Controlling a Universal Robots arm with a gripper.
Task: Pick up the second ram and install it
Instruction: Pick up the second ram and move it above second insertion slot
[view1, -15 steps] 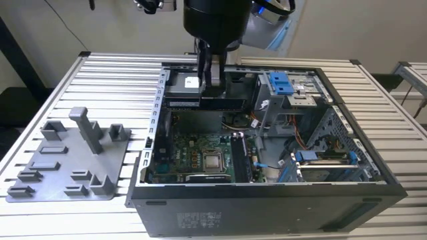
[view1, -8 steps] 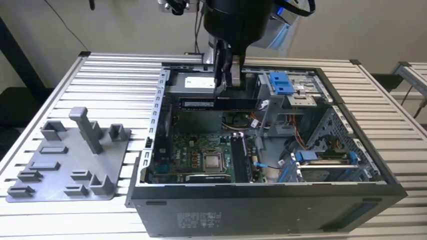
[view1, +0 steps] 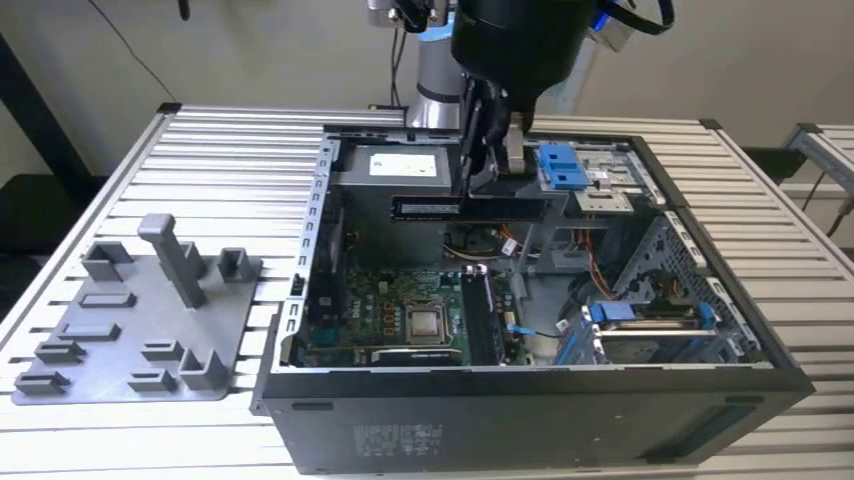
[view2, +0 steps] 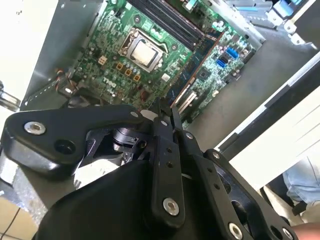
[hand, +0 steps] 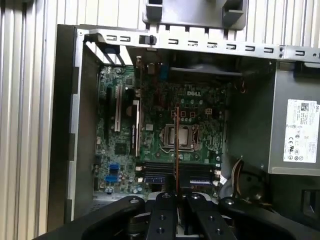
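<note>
Exterior view: gripper (view1: 490, 192) clamped on the second ram (view1: 467, 207), above the open computer case (view1: 534, 420).
From my station I see the fingers closed on the stick's upper edge. The second ram is held level, its pale sticker facing the camera, clear of the motherboard (view1: 400, 310) below. It sits towards the case's far edge, just in front of the grey power supply (view1: 394, 165). In the first wrist view the second ram (hand: 177, 150) shows edge-on as a thin line running out from the fingertips across the processor socket (hand: 181, 137). The case stands on the desk (view1: 227, 150).
</note>
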